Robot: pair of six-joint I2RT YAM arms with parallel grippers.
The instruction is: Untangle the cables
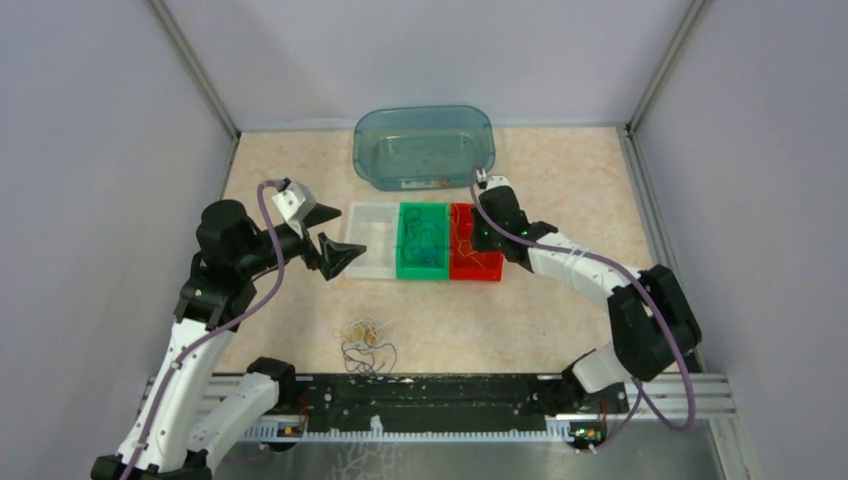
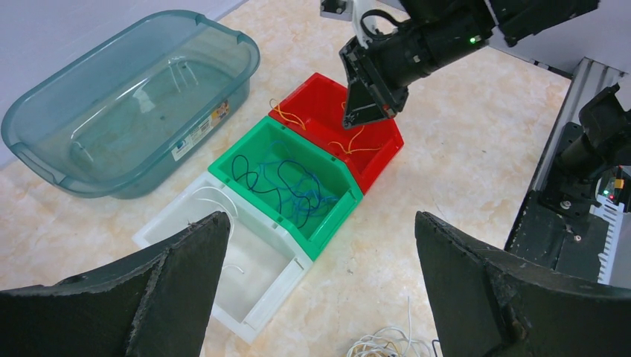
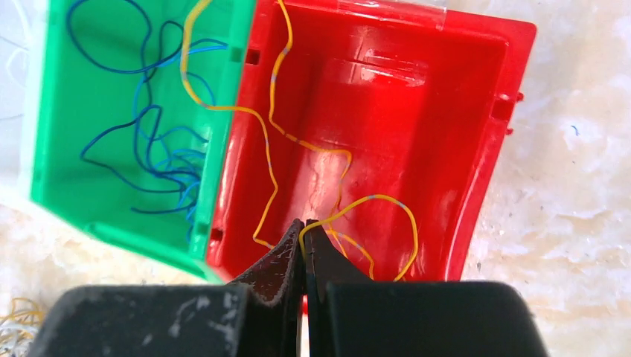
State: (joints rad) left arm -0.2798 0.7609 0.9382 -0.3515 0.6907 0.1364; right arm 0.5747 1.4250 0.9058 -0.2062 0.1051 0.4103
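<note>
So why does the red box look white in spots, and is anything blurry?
Right wrist view: glare streaks the red bin; the right hand, pinching a yellow cable, is slightly soft, too near the lens. Left wrist view: sharp, with sheen on the tub. Top view: even light, faint shadows.

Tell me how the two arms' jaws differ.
The left gripper has its jaws wide open, empty; the right gripper has them shut on a yellow-orange cable. The left gripper hovers beside the white bin; the right gripper reaches into the red bin. Both are black.
</note>
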